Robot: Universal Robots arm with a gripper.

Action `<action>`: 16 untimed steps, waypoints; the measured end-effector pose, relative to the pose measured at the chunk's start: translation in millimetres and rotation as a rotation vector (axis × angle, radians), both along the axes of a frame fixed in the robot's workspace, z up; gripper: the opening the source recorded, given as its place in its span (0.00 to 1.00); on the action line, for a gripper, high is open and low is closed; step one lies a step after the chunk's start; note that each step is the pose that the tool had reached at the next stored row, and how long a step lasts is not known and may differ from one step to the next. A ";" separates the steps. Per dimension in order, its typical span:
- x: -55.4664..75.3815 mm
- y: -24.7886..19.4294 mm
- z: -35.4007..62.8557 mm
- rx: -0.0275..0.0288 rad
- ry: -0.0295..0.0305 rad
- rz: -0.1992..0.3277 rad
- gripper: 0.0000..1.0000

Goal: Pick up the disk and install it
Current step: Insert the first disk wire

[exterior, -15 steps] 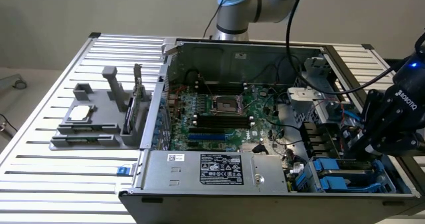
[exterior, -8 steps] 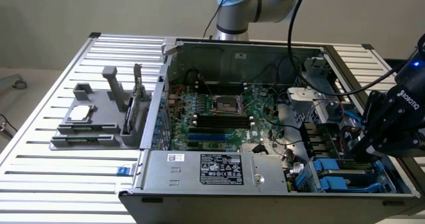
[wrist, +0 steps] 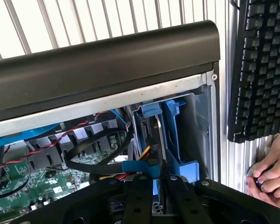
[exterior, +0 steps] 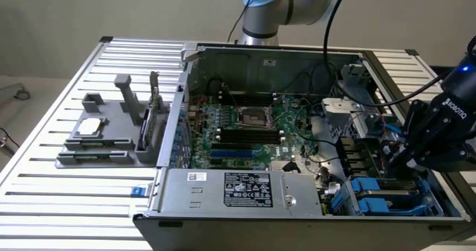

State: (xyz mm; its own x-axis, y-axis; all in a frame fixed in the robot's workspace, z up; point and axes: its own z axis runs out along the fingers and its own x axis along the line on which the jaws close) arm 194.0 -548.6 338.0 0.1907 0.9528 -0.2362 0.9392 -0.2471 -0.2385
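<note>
The gripper (wrist: 151,186) sits at the lower middle of the wrist view, its two black fingers (wrist: 136,196) drawn close together with only a narrow gap, and the edge of the disk (wrist: 151,140) runs straight up out of that gap. By the look of it the fingers are clamped on the disk's near edge, though the contact itself lies low in the frame and is partly hidden by the finger bodies. The disk stands on edge, its long axis leading away from the fingers into the blue drive bay (wrist: 175,135), whose blue plastic walls flank it on both sides. So the disk lies directly ahead of the fingers, in line with the bay slot, not off to either side.

In the exterior view the gripper (exterior: 398,162) hangs at the right of the frame, over the lower right corner of the open computer case (exterior: 223,53), just above the blue drive bay (exterior: 387,198). Black and red cables (wrist: 84,154) loop beside the bay, over the green motherboard (exterior: 246,134).

At the right edge of the wrist view a keyboard (wrist: 261,70) lies outside the case, and a person's hand (wrist: 273,172) rests below it.
</note>
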 end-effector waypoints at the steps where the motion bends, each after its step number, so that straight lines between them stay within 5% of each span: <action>1: 2.3 0.4 -0.4 -0.0005 0.0021 0.000 0.16; 4: 7.2 0.7 -1.2 -0.0011 0.0115 -0.002 0.16; 13: 16.7 0.8 -3.3 -0.0195 0.0666 -0.007 0.16; 16: 17.5 0.7 -5.2 -0.0206 0.0781 -0.007 0.16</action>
